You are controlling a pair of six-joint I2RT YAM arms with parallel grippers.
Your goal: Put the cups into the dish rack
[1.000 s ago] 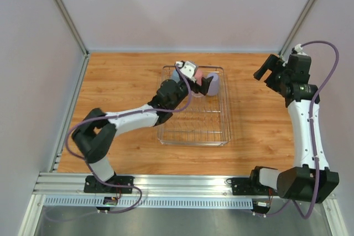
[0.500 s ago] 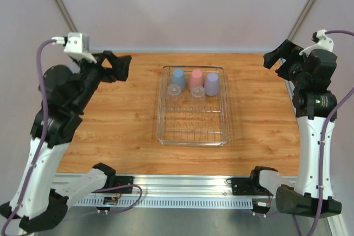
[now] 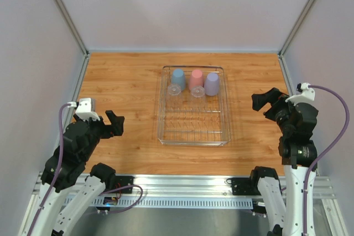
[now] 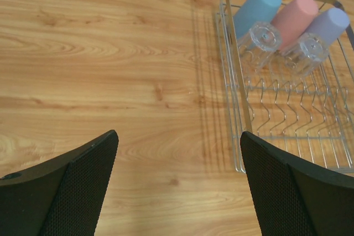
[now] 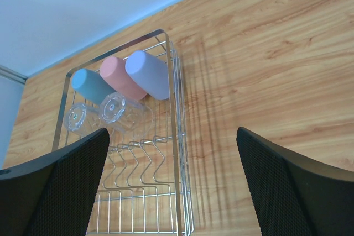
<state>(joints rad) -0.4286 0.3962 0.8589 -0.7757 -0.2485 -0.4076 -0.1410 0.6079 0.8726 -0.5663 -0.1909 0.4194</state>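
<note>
The silver wire dish rack [image 3: 193, 136] sits mid-table. At its far end stand the blue cup [image 3: 178, 75], the pink cup [image 3: 196, 77] and the lavender cup [image 3: 212, 83], upside down. Two clear cups [image 3: 175, 89] [image 3: 198, 92] sit just in front of them. All show in the left wrist view: blue [image 4: 255, 9], pink [image 4: 293, 19], lavender [image 4: 327, 24], clear [image 4: 260, 40]. The right wrist view shows the rack [image 5: 177, 153] too. My left gripper [image 3: 113, 124] is open and empty, left of the rack. My right gripper [image 3: 264, 100] is open and empty, right of it.
The wooden table [image 3: 121, 81] is bounded by grey walls at the back and sides. An aluminium rail [image 3: 182, 183] with the arm bases runs along the near edge.
Both arms have drawn back from the rack toward the near edge. The left gripper, earlier at the cups in the rack, is now far left of it, empty.
</note>
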